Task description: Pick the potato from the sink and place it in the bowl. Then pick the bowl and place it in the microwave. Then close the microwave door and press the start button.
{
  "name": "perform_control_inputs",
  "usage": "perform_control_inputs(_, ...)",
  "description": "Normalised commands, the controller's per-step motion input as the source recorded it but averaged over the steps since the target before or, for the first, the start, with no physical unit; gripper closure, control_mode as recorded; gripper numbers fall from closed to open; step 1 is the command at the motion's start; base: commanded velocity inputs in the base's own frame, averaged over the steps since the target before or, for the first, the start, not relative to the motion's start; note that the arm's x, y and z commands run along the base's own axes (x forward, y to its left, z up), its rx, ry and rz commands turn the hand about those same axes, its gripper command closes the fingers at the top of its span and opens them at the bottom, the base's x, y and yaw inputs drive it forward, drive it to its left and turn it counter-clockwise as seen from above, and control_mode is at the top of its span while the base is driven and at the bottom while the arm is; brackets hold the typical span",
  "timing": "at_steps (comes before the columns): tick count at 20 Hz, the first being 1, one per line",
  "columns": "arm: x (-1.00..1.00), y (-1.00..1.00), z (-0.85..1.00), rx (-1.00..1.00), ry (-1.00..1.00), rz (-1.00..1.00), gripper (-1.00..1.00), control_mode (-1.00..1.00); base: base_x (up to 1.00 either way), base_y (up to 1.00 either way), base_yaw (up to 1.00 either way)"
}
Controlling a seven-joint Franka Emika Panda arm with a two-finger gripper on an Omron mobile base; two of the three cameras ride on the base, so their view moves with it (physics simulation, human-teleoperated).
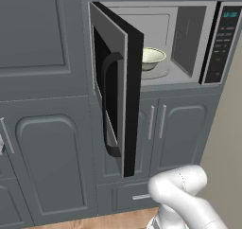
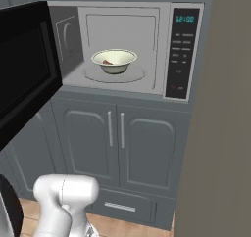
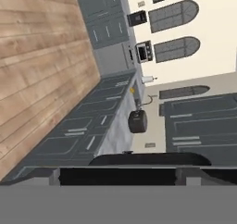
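The microwave [image 1: 186, 36] [image 2: 122, 28] stands open. Its door [image 1: 113, 95] [image 2: 24, 69] is swung far out to the left. The cream bowl [image 1: 152, 57] [image 2: 113, 60] sits on the turntable inside. A small brown potato [image 2: 107, 62] lies in the bowl. My arm is folded low in front of the cabinets, with its white elbow [image 1: 182, 185] [image 2: 63, 192] at the bottom of both base views. The gripper is open and holds nothing. The hand view looks sideways along a distant counter, where a thin curved faucet [image 3: 149, 99] shows; the sink basin cannot be made out.
Grey cabinet doors [image 1: 160, 128] [image 2: 115, 133] and a drawer sit below the microwave. The control panel [image 1: 222, 43] [image 2: 182, 52] is on its right. A beige wall [image 2: 225, 133] closes the right side. A dark pot [image 3: 137, 121] sits on the far counter above wooden floor [image 3: 41, 70].
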Motion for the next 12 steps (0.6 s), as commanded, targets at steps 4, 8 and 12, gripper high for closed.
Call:
perform_control_inputs(4, -0.85, 0.81, 0.02, -0.10, 0.04, 0.04, -1.00, -1.00, 0.00, 0.00, 0.00)
perform_control_inputs(8, -0.27, 1.00, 0.00, -0.15, 0.06, -0.01, -1.00, -1.00, 0.00, 0.00, 0.00)
perform_control_inputs(12, 0.57, 0.84, -0.16, -0.13, 0.09, -0.17, -1.00, -1.00, 0.00, 0.00, 0.00)
